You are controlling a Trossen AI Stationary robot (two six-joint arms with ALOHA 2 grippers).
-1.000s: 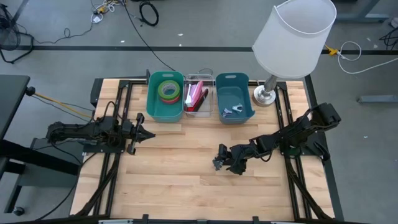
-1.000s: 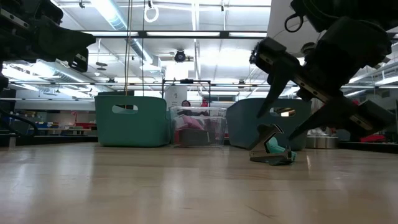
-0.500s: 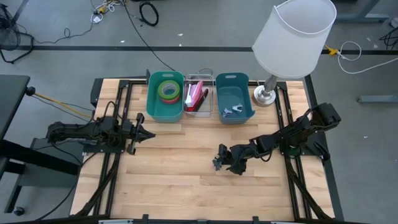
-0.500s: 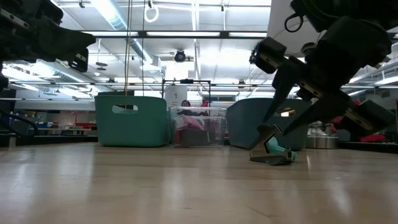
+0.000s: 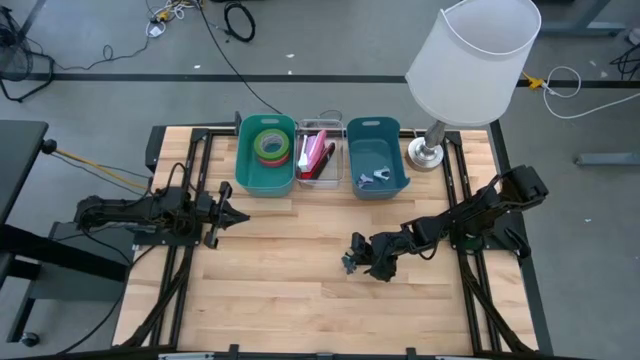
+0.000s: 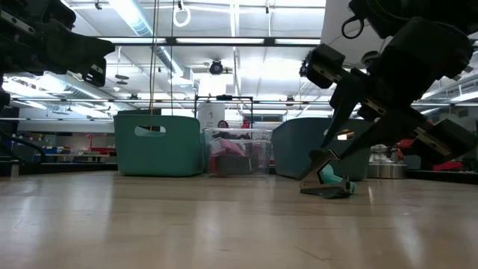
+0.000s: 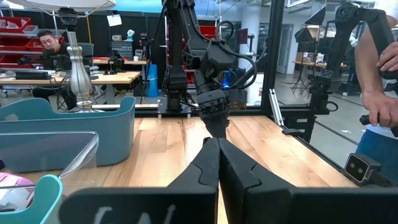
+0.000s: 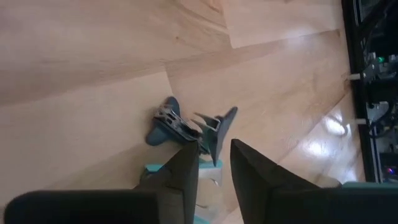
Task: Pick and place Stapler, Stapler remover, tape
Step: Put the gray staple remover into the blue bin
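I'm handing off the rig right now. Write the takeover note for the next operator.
Right gripper: jaws open, low over a staple remover lying on the table, not gripped.
Left gripper: jaws shut, waiting at the table's left side.
Done: tape in the green bin, stapler in the clear bin, two removers in the blue bin.
Left: grasp the loose remover and bin it, likely in the blue one.

A pale wooden tabletop (image 5: 290, 280) is seen on a grey floor (image 5: 100, 100) strewn with cables (image 5: 238, 18), a white-shaded lamp (image 5: 473, 45) is stood at one corner, and ceiling strip lights (image 6: 134, 15) are lit.
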